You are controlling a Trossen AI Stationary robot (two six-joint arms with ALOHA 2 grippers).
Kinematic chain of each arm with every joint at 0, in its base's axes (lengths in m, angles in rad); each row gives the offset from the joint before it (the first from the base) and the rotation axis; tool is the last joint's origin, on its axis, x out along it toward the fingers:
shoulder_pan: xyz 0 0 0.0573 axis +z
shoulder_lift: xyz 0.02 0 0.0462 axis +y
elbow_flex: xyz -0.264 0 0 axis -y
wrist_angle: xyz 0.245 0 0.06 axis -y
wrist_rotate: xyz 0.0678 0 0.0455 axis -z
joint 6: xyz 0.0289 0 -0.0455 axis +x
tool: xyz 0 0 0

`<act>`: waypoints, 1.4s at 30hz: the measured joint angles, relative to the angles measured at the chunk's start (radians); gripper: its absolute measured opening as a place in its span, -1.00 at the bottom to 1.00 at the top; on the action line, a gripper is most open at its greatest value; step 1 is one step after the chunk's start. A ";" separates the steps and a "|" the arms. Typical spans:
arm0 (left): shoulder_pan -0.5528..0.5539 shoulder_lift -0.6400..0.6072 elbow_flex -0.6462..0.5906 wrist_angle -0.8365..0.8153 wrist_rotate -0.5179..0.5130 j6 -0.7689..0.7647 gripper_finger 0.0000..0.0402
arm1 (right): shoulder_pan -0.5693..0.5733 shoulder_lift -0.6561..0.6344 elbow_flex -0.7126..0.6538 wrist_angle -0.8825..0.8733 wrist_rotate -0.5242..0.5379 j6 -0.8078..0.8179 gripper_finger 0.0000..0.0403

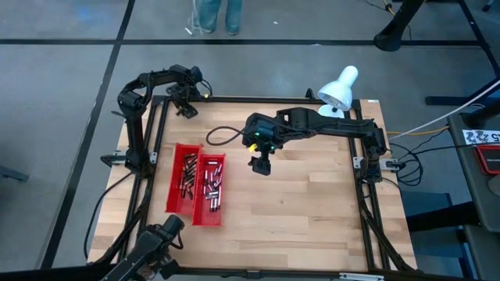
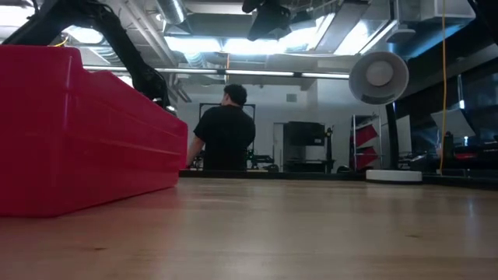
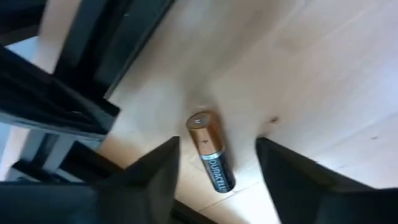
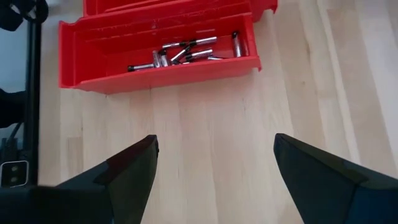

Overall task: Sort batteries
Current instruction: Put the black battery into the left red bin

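High view first, from left to right: the left gripper [image 1: 188,109] sits at the table's [image 1: 312,211] far left corner, close to the black frame rail. Its wrist view shows the two dark fingers [image 3: 155,180] spread apart on either side of a single battery [image 3: 211,151] with a copper top and black body, standing upright on the bare wood. The fingers are not touching it, so the jaws are open and hold nothing.

Next come two red trays [image 1: 178,204] standing side by side and touching along their long walls, on the left half of the table. Both hold batteries: the left tray [image 1: 175,181] carries a loose cluster of darker ones [image 1: 188,173], and the right tray [image 1: 201,215] holds a scatter of silvery ones [image 1: 212,184] lying at mixed angles. From table height the trays show only as a tall red wall [image 2: 85,132], contents hidden.

Further right, the right gripper [image 1: 261,165] hangs over bare wood near the table's middle, just beside the trays. Its wrist view shows both fingers [image 4: 127,171] wide apart with nothing between them, and a red tray [image 4: 93,81] ahead containing silvery batteries [image 4: 186,51] gathered toward one end.

A white lamp [image 1: 340,90] stands at the far right edge. A person in a dark shirt [image 2: 226,132] stands in the room behind.
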State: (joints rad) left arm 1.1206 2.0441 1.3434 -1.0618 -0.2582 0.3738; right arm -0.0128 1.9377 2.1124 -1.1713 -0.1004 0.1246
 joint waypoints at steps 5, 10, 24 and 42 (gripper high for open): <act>-0.002 0.001 -0.001 -0.003 0.030 0.000 -0.48 | 0.000 0.000 0.000 0.001 0.003 0.000 0.60; -0.002 -0.001 -0.002 -0.006 0.031 -0.003 -0.85 | 0.000 0.000 0.000 0.001 0.003 0.003 0.60; -0.017 -0.255 -0.007 -0.104 0.255 -0.116 -0.83 | -0.001 0.000 0.000 0.003 0.004 -0.045 0.60; -0.476 -0.976 -0.294 -0.290 0.412 -0.585 -0.79 | -0.001 0.000 0.000 0.120 0.049 -0.081 0.60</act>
State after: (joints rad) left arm 0.6448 1.0679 1.0499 -1.3520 0.1534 -0.2117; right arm -0.0135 1.9377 2.1124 -1.0512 -0.0517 0.0434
